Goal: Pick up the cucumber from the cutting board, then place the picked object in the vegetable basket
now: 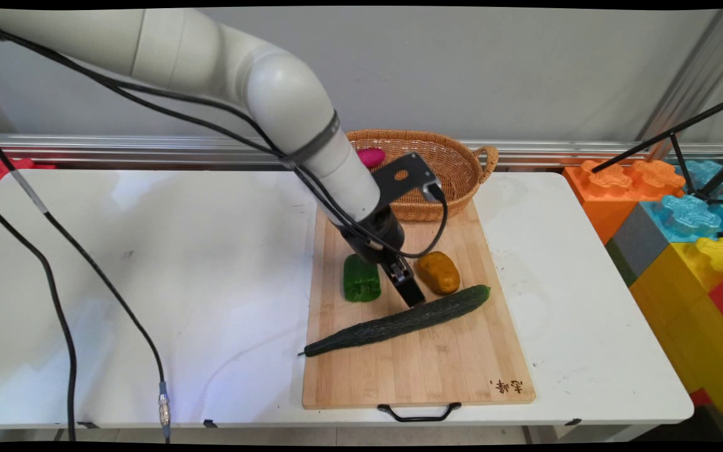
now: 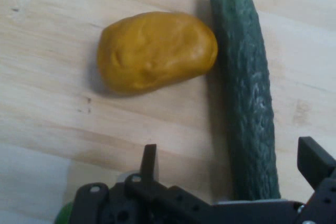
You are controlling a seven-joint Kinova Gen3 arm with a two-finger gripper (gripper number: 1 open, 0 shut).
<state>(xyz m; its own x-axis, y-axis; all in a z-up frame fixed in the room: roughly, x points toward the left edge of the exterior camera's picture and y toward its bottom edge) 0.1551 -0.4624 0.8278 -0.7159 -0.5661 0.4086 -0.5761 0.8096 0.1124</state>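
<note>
Right now the gripper (image 1: 413,295) is still above the board (image 1: 418,370), with its tips a little over the cucumber (image 1: 399,321). In the hand view its two fingers (image 2: 149,162) stand wide apart, one on each side of the cucumber (image 2: 247,103), so the long green thing lies between them. They do not look closed on it, and they do not touch its skin yet. Nothing is held and nothing is lifted: the cucumber lies flat on the wood, slanting from the left near side up to the right. A potato (image 1: 438,272) sits just behind it, right beside the gripper, and in the hand view the potato (image 2: 156,51) seems to touch the cucumber's side. A green pepper (image 1: 361,279) stands on the board on the other side of the gripper. At the far end of the board is a basket (image 1: 455,169) with something pink (image 1: 371,157) in it. So far all the food on the board is lying in its place, and the hand is only set over the cucumber
</note>
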